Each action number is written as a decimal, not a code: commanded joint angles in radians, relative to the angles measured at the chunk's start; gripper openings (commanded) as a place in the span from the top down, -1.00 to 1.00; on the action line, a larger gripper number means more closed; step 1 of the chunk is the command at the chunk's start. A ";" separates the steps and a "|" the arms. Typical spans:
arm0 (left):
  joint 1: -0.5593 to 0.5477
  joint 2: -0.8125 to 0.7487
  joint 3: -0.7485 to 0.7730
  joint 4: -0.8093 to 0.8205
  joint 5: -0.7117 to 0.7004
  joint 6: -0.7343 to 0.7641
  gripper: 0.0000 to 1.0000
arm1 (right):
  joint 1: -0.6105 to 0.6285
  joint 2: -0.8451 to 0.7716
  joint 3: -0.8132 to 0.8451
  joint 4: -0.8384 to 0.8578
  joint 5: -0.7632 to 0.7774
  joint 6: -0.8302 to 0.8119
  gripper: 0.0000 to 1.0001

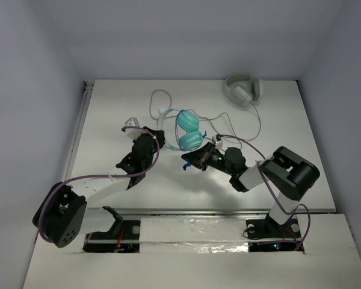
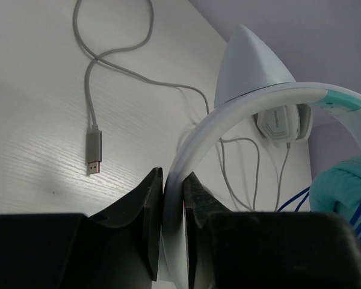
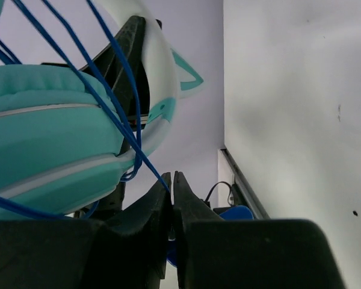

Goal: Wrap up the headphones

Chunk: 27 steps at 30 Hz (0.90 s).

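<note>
the headphones hung above mid-tabletop between the two arms, teal cups stacked together. the left tool was clamped flat on the white headband, with no gap showing either side. the right tool was all but closed, only a hairline slit between its jaws, and the thin blue cable ran straight into that slit, so it looked pinched there. other strands of it lay across the near ear cup.

the main risk looked to be the cable slipping from so slight a pinch at the very tips. any slack would likely let the strands slide off the rounded cup. pulling hard to prevent that could twist the headband in the left tool's hold. the grey cable and its plug trailed close by from the grey headphones, and a wide sweep could snag them.

how many turns were already wound could not be counted. the cups hung above the tabletop. a blue shape under the right tool was blurred, possibly the cable's end.
</note>
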<state>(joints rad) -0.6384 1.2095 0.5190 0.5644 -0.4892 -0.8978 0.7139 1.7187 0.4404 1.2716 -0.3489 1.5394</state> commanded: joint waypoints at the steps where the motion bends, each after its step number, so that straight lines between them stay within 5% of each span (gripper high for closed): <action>1: 0.017 -0.007 0.021 0.206 -0.069 -0.062 1.00 | 0.007 0.041 -0.043 0.354 -0.091 0.117 0.72; 9: 0.017 -0.022 0.010 0.167 -0.089 -0.042 1.00 | 0.007 -0.027 -0.046 0.220 -0.088 0.031 0.26; 15: 0.017 -0.019 -0.005 0.167 -0.055 -0.059 1.00 | 0.007 -0.030 -0.025 0.138 -0.096 -0.044 0.13; 17: 0.017 -0.024 -0.011 0.167 -0.055 -0.062 1.00 | 0.007 -0.022 -0.026 0.143 -0.093 -0.051 0.20; 19: 0.017 -0.025 -0.016 0.158 -0.055 -0.064 1.00 | 0.007 -0.013 -0.032 0.164 -0.098 -0.045 0.60; 23: 0.017 -0.025 -0.002 0.140 -0.063 -0.050 1.00 | 0.016 -0.020 -0.043 0.179 -0.108 -0.048 0.25; 26: 0.017 -0.013 0.015 0.137 -0.058 -0.049 1.00 | 0.016 -0.065 -0.036 0.118 -0.099 -0.082 0.78; 27: 0.017 -0.008 0.015 0.140 -0.055 -0.047 1.00 | 0.016 -0.108 -0.026 0.070 -0.085 -0.105 0.79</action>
<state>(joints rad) -0.6289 1.2201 0.4995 0.5869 -0.5270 -0.9073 0.7212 1.6909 0.4084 1.2846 -0.4309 1.4914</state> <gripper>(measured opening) 0.120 0.121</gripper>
